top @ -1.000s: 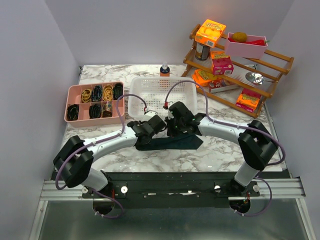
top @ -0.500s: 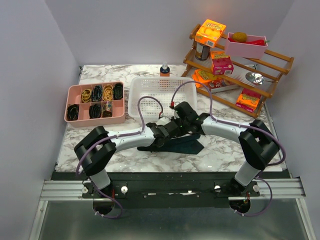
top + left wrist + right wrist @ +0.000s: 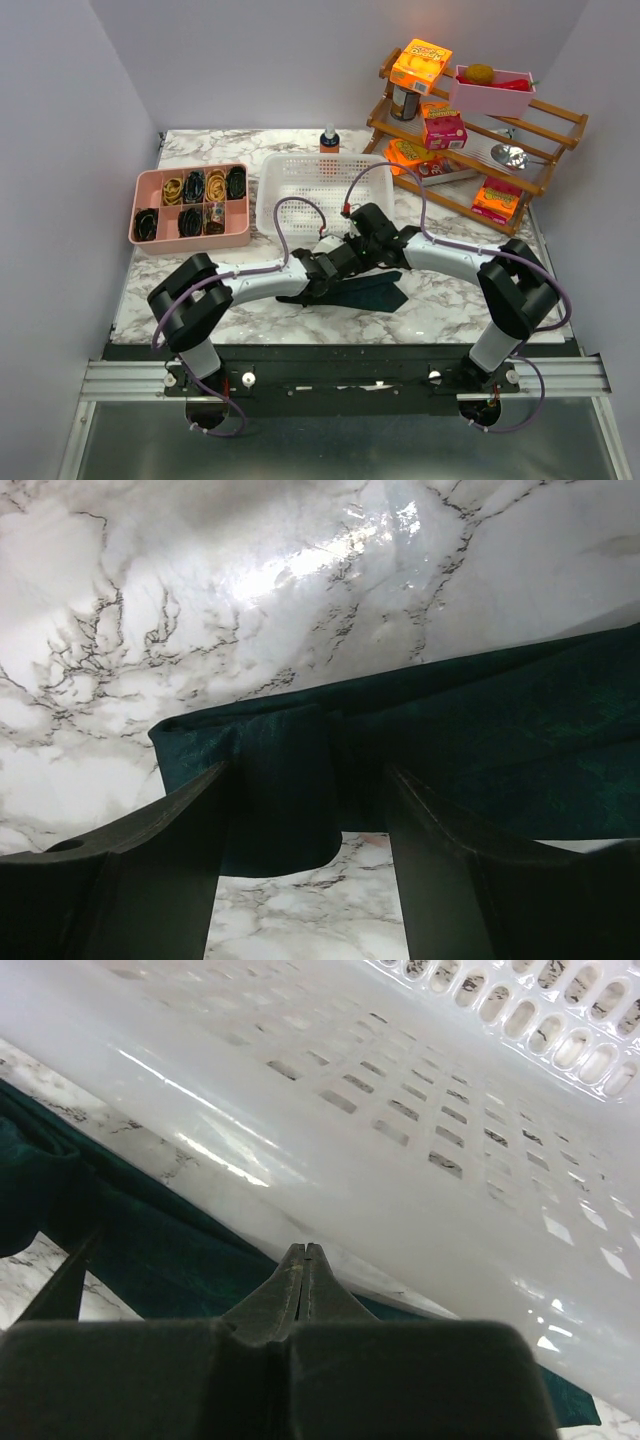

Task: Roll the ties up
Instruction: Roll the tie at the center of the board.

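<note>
The dark teal-navy tie (image 3: 365,292) lies flat on the marble table in front of the white basket (image 3: 300,172). In the left wrist view its folded end (image 3: 285,780) sits between my spread fingers (image 3: 170,850). My left gripper (image 3: 310,780) is open and straddles that fold; in the top view it (image 3: 338,272) is over the tie's left end. My right gripper (image 3: 304,1252) is shut, with nothing visible between the jaws. Its tips are over the tie (image 3: 150,1240), close against the basket's front wall (image 3: 400,1160). In the top view it (image 3: 352,242) sits next to the left gripper.
A pink divided organiser (image 3: 190,243) with rolled items stands at the left. A small bottle (image 3: 329,138) stands behind the basket. A wooden rack (image 3: 520,130) with boxes and cans fills the back right. Lilac cables (image 3: 290,215) loop over both arms.
My left arm has swung right, bringing its gripper next to the right gripper over the tie. The tie has shifted slightly. In the last half second little has moved.
</note>
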`<state>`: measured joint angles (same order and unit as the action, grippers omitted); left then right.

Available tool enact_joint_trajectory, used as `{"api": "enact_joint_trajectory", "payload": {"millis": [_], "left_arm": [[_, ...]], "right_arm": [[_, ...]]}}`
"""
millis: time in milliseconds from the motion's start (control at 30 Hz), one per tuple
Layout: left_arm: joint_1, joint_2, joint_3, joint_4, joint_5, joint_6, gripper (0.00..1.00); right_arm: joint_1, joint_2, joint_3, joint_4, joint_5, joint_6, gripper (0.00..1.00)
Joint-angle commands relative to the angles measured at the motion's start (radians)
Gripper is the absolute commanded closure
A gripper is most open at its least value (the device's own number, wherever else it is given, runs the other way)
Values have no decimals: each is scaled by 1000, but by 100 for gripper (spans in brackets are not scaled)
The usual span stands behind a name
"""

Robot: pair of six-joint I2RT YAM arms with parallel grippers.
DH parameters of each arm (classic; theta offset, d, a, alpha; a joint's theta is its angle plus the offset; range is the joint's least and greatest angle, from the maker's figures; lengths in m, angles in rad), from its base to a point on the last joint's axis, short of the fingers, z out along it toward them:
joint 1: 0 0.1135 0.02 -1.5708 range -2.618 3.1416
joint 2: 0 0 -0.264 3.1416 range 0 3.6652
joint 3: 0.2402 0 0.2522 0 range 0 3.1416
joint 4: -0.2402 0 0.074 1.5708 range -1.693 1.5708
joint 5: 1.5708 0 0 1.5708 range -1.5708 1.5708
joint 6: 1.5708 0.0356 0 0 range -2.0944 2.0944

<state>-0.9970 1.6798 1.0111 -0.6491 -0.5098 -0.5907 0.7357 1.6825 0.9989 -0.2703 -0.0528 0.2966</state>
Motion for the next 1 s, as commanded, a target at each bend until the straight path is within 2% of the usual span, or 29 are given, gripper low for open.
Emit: {"api": "enact_joint_trajectory", "payload": {"millis": [0, 200, 300, 500, 600, 867, 967], "left_arm": [[-9, -60, -32, 100, 65, -41, 29], [-8, -161, -62, 138, 53, -46, 28], [1, -234, -85, 161, 45, -50, 23], [76, -392, -175, 224, 132, -63, 20], [165, -486, -253, 275, 203, -78, 19], [490, -719, -492, 436, 566, -146, 14], [553, -772, -548, 474, 657, -167, 14]], "right_arm": [[5, -4, -13, -4, 1, -14, 99], [7, -17, 4, -4, -31, -24, 99], [7, -27, 18, -4, -67, -27, 99], [47, -30, 73, -4, -107, -28, 99], [83, -24, 99, -4, -120, -25, 99], [175, 28, 198, 0, -148, -16, 99], [197, 55, 216, 0, -144, -10, 99]]}}
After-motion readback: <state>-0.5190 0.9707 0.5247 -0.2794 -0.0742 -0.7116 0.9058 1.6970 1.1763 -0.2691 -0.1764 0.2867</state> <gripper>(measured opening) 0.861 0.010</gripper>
